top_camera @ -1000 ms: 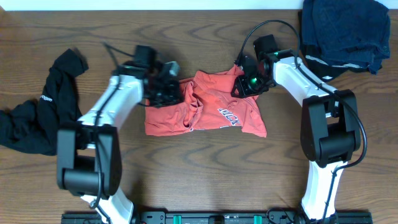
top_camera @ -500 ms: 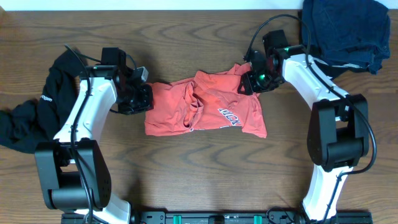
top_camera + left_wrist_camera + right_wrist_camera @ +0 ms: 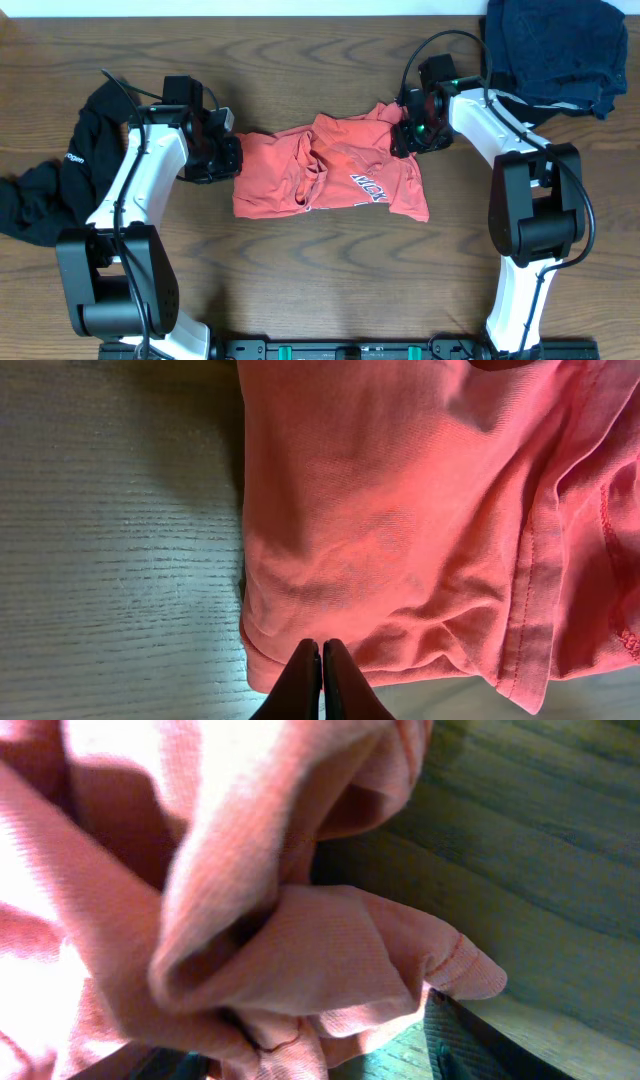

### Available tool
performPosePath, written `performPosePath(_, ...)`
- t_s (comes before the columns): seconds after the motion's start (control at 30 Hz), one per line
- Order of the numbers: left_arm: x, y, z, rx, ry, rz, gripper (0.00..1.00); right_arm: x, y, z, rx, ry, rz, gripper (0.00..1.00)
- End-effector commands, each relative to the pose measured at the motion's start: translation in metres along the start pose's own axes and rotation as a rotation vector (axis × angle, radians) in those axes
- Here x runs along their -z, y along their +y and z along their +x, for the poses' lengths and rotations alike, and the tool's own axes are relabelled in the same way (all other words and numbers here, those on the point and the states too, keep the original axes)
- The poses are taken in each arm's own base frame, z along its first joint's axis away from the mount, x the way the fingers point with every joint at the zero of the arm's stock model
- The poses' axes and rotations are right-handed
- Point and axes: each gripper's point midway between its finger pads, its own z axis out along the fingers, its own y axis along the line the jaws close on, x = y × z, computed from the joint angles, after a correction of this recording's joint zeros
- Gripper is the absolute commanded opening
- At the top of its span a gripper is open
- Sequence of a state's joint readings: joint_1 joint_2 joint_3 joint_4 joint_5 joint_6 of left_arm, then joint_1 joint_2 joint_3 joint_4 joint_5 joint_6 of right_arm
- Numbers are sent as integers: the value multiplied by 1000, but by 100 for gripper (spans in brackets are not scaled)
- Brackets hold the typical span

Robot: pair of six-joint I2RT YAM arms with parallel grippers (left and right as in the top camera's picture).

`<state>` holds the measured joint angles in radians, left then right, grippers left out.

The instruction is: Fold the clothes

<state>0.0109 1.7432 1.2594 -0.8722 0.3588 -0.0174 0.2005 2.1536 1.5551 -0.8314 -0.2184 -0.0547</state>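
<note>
The coral-red T-shirt (image 3: pixel 330 175) lies crumpled mid-table with its lettering facing up, and it covers the middle and right of the left wrist view (image 3: pixel 420 510). My left gripper (image 3: pixel 228 155) is shut, its tips (image 3: pixel 321 660) together over the shirt's left edge with no cloth between them. At the shirt's upper right corner, my right gripper (image 3: pixel 410 132) stands open. A bunched sleeve fold (image 3: pixel 330 960) hangs loosely between its jaws (image 3: pixel 300 1045), and one ribbed pad (image 3: pixel 470 1050) stays clear of the cloth. The black garment (image 3: pixel 70 175) lies heaped at the far left.
A dark navy pile of cloth (image 3: pixel 550 50) sits at the back right corner, just behind my right arm. Bare wooden table (image 3: pixel 330 280) runs along the front, below the shirt.
My left gripper has pulled off the shirt's top and moved left to its edge, still shut. My right gripper's jaws have widened around the sleeve fold.
</note>
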Motion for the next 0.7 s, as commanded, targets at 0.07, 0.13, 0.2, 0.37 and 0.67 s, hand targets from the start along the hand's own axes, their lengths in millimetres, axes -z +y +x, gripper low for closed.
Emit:
performPosePath(0.07, -2, 2, 0, -20, 7, -13, 6, -10, -10, 5, -4, 29, 67, 69)
performPosePath(0.13, -2, 2, 0, -20, 7, -13, 6, -16, -10, 6, -1, 36, 69, 71)
performPosePath(0.2, -2, 2, 0, -20, 7, -13, 6, -23, -10, 7, 1, 45, 69, 72)
performPosePath(0.37, -2, 2, 1, -19, 8, -13, 6, -38, -3, 13, 6, 76, 39, 65)
performPosePath(0.67, -10, 7, 20, -22, 74, -16, 6, -48, 25, 16, 32, 93, -50, 37)
